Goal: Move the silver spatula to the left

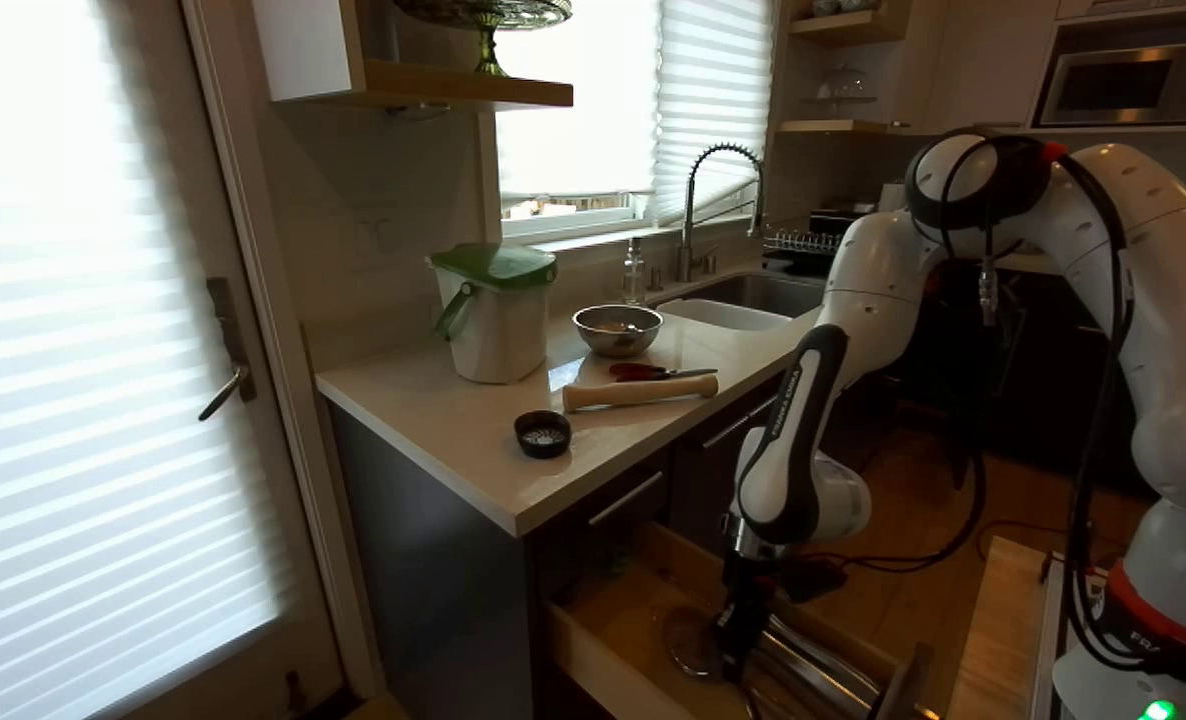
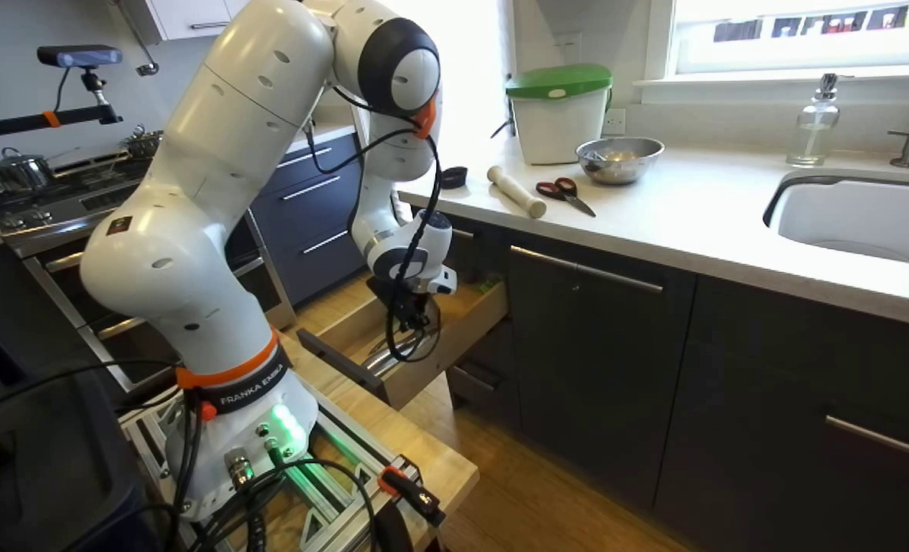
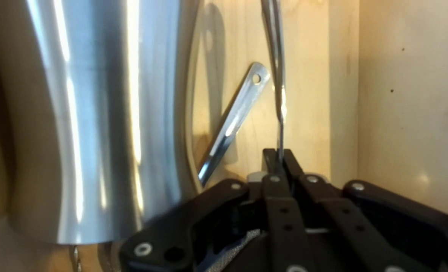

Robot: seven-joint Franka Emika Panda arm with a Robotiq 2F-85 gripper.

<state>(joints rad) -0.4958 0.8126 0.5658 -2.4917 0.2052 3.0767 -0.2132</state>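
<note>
Dark cabinets (image 2: pixel 600 368), cropped by the right edge in an exterior view, stand beneath a pale countertop (image 2: pixel 715 207) as a white robot arm (image 2: pixel 171 253), its highest joint cut off at the top, extends into an open wooden drawer (image 2: pixel 466 333). A green-lidded pail (image 1: pixel 498 340) stands on the counter. Inside the drawer, a curved steel vessel (image 3: pixel 99 113) fills much of the wrist view, its upper part out of frame. On the counter, a metal bowl (image 1: pixel 618 335) holds contents too small to identify. The black gripper (image 3: pixel 280 156), dim in both exterior views, pinches between its fingertips what appears to be the silver spatula (image 3: pixel 277 45), in the drawer near the vessel; the utensil runs off the top of the wrist view, its blade impossible to make out. Red-handled scissors (image 2: pixel 566 192) lie near the bowl. Beside the gripped utensil, a second metal handle (image 3: pixel 233 121), pierced at one end, slants across the drawer, its lower end hidden. A small black cup (image 1: pixel 543 435) sits near the counter's corner.
</note>
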